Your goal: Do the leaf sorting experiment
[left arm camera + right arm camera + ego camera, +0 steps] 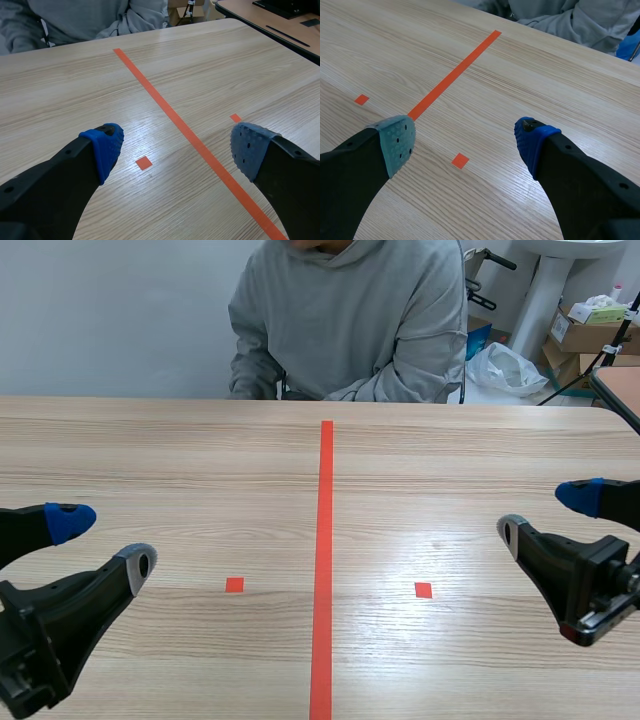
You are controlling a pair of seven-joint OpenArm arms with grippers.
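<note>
Near edge, left and right: left gripper (pixel 105 540) and right gripper (pixel 545 512), each with its fingers partly open and nothing between them, just above the wooden table (pixel 200 465). Between them, the tape line (pixel 325 540) runs near to far, with one orange-red square (pixel 234 584) on its left and another on its right. Far side: a seated person (pixel 350 330) in a grey hoodie. Where the leaves lie cannot be told.

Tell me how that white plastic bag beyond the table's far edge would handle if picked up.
The white plastic bag looks crumpled and slumped, so it is probably floppy. Its thin glossy film suggests it is light and slippery. Contents are hidden, so weight is uncertain.
</note>
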